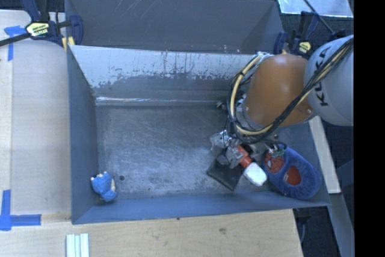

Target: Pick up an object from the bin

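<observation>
End effector (231, 153) sits low in the bin's (81, 129) near-right corner, over a flat black piece (222, 176) beside a white lump (255, 175). Can't tell if it's spread or pinching. Looks like the grasp stage; next up is probably a firm close, then a lift.

Grey bin (150, 129), blue figurine (103, 185), blue slipper (299, 176)

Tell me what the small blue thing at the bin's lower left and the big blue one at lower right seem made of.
Small blue thing: probably soft rubber or plush, matte, lumpy outline; too small to be sure. Big blue one: looks like fabric or fleece, dull fuzzy surface, slipper-like shape with red patches.
</observation>
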{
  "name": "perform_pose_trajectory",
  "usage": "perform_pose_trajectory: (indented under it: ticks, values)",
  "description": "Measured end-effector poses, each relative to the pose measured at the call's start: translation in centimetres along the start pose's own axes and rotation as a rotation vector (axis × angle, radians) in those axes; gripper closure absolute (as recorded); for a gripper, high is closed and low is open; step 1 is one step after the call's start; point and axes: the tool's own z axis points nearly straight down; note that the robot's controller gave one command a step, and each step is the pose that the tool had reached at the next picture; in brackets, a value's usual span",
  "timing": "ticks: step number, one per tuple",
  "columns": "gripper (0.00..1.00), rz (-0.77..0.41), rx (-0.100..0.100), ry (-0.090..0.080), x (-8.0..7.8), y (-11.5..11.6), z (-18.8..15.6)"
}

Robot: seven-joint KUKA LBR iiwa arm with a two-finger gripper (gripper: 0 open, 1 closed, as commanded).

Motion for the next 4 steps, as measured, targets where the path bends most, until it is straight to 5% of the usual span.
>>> perform_pose_trajectory:
  ticks: [1, 2, 3, 4]
  values:
    - [1.00, -0.005, 0.002, 0.004, 4.9, -1.8, -2.5]
    - [0.00, -0.009, -0.001, 0.002, 4.6, -1.6, -2.3]
    - [0.00, -0.291, -0.003, 0.006, 1.5, -3.3, 1.1]
    - [1.00, -0.287, 0.000, -0.001, 1.3, -3.3, 1.1]
